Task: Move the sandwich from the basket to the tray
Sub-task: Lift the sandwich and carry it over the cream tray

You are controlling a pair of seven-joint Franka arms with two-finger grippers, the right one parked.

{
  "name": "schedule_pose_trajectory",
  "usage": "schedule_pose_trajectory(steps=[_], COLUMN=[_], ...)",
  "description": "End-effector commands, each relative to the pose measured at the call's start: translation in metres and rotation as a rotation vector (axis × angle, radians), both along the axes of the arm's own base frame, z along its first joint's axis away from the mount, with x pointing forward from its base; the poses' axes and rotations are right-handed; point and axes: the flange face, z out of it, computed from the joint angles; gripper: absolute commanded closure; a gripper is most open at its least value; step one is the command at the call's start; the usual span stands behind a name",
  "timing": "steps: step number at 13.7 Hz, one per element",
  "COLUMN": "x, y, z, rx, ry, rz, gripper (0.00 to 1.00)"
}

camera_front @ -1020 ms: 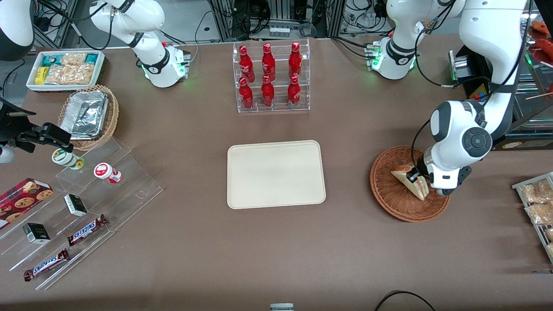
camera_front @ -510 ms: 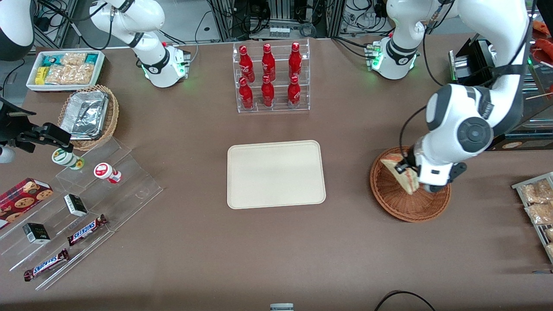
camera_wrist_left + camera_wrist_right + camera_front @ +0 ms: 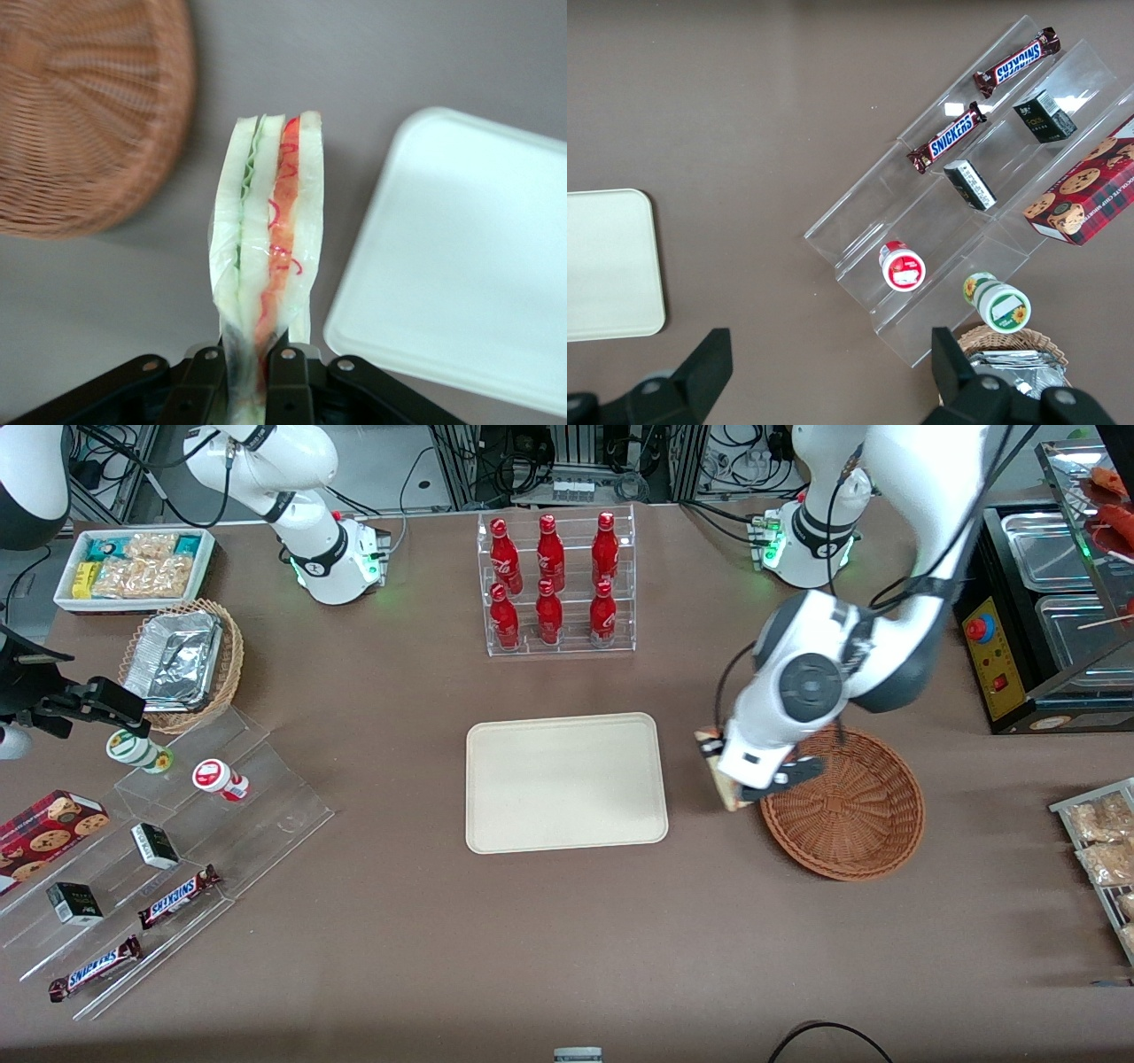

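While the jaws are clenching the sandwich (image 3: 267, 266) by one corner, you are carrying it above the surface between basket (image 3: 855, 815) and tray (image 3: 565, 782).

The gripper (image 3: 728, 772) holds the sandwich (image 3: 719, 769) above the table (image 3: 567, 939), between the tray (image 3: 567, 781) and the basket (image 3: 846, 806), just beside the basket's rim.
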Motion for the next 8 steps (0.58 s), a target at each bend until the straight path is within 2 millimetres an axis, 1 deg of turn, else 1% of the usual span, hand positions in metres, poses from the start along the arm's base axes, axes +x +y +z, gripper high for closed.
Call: schedule_pose_trajectory(steps=[1, 2, 4, 6, 7, 8], x=[0.004, 0.001, -0.002, -0.018, -0.02, -0.016], y=[-0.057, -0.075, -0.106, -0.147, -0.163, -0.172], z=[-0.01, -0.015, -0.026, -0.04, -0.047, -0.051], rx=[-0.036, -0.042, -0.063, -0.067, -0.067, -0.07], ry=[0.004, 0.005, 0.002, 0.008, 0.009, 0.007], rz=[-0.069, -0.099, -0.131, -0.168, -0.15, -0.126], gripper=[1.0, 1.0, 1.0, 1.0, 1.0, 1.0])
